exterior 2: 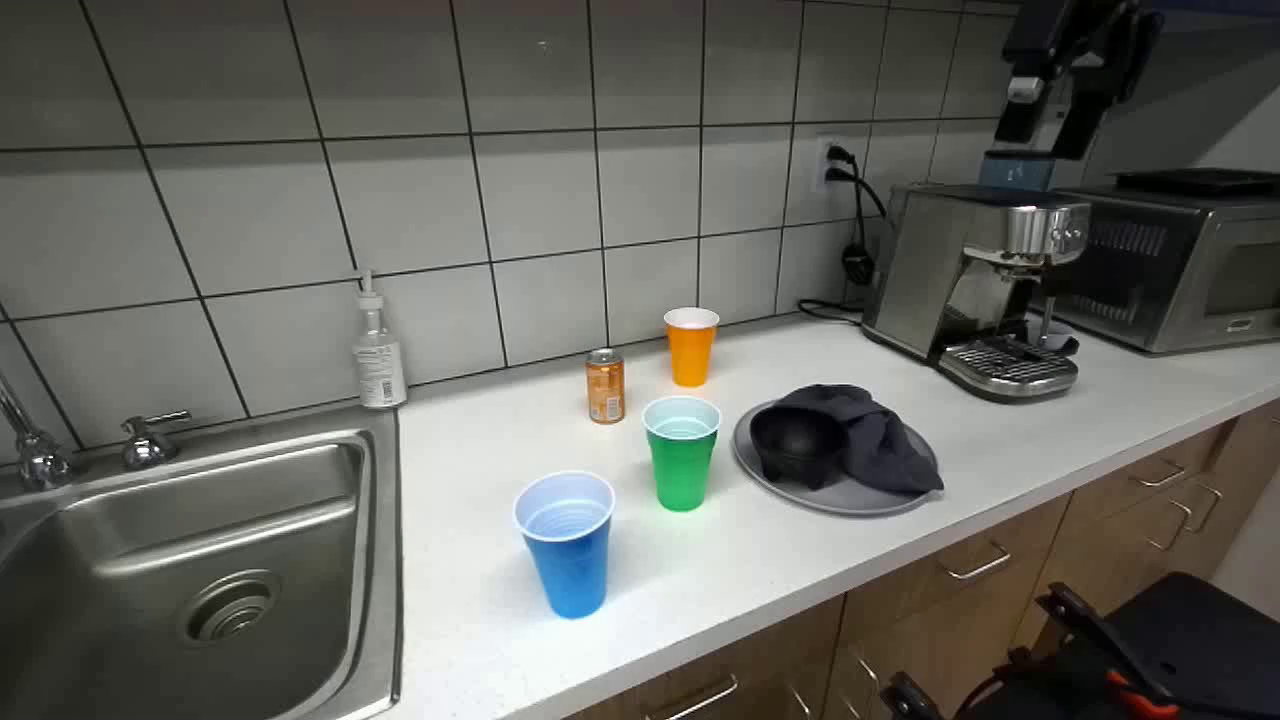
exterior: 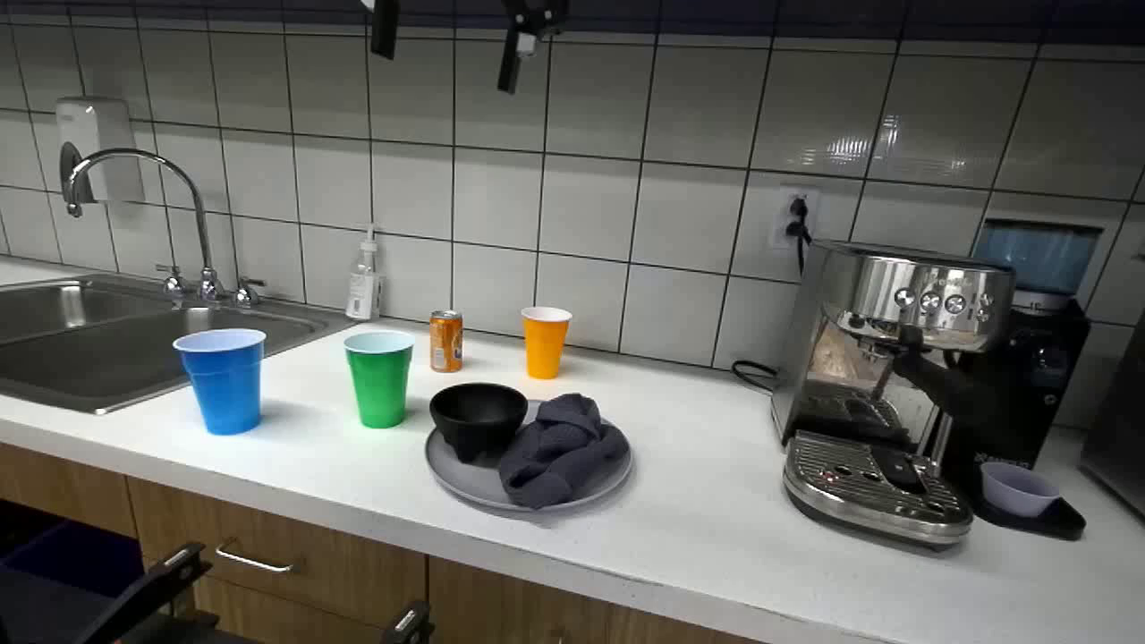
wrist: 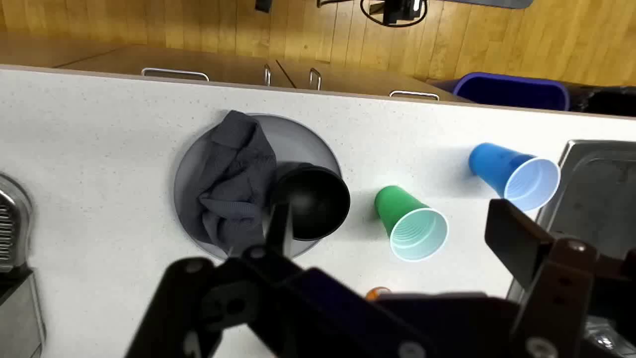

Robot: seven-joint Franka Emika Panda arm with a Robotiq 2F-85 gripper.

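hovering empty above the counter [exterior: 716,483], your gripper [exterior: 445,73] is spread wide; one plate [wrist: 303,141] bears bowl [wrist: 318,204] and cloth [wrist: 236,179] (grouped, perhaps, for tidiness).

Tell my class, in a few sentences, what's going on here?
A robot's claw hangs open above the white counter, handling nothing. There, a gray plate carries a black bowl and a dark cloth. A blue cup, a green cup, an orange cup and an orange can stand upright nearby.
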